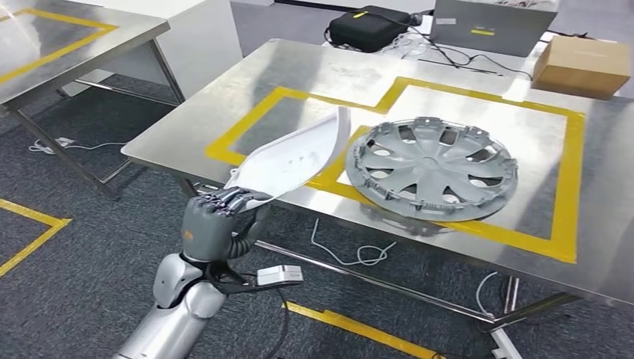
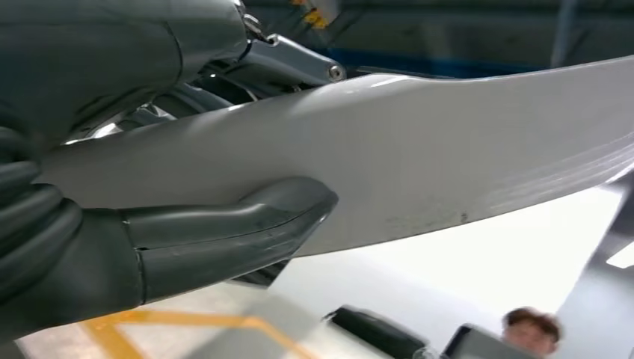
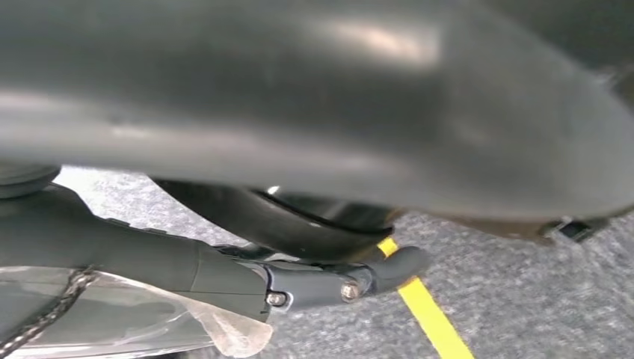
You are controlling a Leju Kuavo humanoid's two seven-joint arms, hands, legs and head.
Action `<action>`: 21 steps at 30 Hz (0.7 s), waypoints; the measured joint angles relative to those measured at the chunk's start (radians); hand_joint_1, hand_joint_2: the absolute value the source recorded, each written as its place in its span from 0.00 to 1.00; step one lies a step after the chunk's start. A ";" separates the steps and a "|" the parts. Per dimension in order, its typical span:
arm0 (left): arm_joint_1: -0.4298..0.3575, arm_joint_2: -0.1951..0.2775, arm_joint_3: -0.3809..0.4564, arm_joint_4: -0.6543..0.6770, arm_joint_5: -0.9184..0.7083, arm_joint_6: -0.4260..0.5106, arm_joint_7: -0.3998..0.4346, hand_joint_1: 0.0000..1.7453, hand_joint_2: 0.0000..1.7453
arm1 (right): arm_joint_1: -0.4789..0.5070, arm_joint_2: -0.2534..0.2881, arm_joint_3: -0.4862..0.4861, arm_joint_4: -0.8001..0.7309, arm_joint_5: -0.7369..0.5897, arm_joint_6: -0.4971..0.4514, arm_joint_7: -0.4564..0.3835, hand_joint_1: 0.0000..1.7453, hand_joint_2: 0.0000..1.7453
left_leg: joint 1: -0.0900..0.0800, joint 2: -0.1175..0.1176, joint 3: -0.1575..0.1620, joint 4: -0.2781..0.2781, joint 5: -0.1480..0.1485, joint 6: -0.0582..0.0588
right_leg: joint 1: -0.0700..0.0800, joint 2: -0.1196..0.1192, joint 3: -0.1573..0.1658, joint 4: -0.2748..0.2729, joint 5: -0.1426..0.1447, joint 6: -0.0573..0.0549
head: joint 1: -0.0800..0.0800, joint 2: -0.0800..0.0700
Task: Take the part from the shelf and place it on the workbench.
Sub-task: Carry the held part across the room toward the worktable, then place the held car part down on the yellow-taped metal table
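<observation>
The left hand (image 1: 217, 221) grasped a white part (image 1: 299, 161), tilted over the workbench (image 1: 224, 112) edge. A grey wheel cover (image 1: 434, 166) lay at its three o'clock. I could not tell the right hand's (image 3: 314, 284) finger state.

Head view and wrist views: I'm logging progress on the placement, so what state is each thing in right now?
Left hand: grips the white curved plastic part at its lower end.
White curved plastic part: held tilted over the table's near edge, not yet laid down.
Grey round wheel cover: lying flat on the steel workbench, inside the yellow tape.
Right hand: state unclear in the right wrist view.
</observation>
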 joint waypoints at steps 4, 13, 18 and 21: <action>-0.012 -0.004 -0.001 0.001 0.004 0.001 0.000 1.00 1.00 | -0.010 -0.003 -0.002 -0.001 0.000 0.010 -0.012 0.00 0.00 | 0.008 -0.005 0.062 -0.040 -0.014 0.023 | 0.000 -0.005 -0.045 0.093 0.030 0.021 | 0.003 0.000; -0.015 -0.004 -0.004 0.006 0.004 0.000 -0.001 1.00 1.00 | -0.007 -0.018 -0.011 0.001 -0.001 0.017 -0.016 0.00 0.00 | 0.003 -0.014 0.223 -0.069 -0.133 0.024 | 0.012 -0.007 -0.270 0.069 0.123 0.002 | 0.006 0.000; -0.021 -0.007 -0.008 0.009 0.004 0.000 -0.001 1.00 1.00 | -0.006 -0.023 -0.015 0.000 0.000 0.018 -0.018 0.00 0.00 | 0.002 -0.015 0.237 -0.020 -0.124 -0.006 | 0.014 -0.005 -0.210 0.018 0.170 -0.028 | 0.001 0.000; -0.026 -0.007 -0.008 0.009 0.004 0.000 -0.001 1.00 1.00 | -0.007 -0.022 -0.015 0.000 0.000 0.019 -0.020 0.00 0.00 | 0.004 -0.010 0.129 0.141 -0.150 -0.020 | 0.004 -0.004 -0.168 0.003 0.147 -0.036 | -0.005 0.000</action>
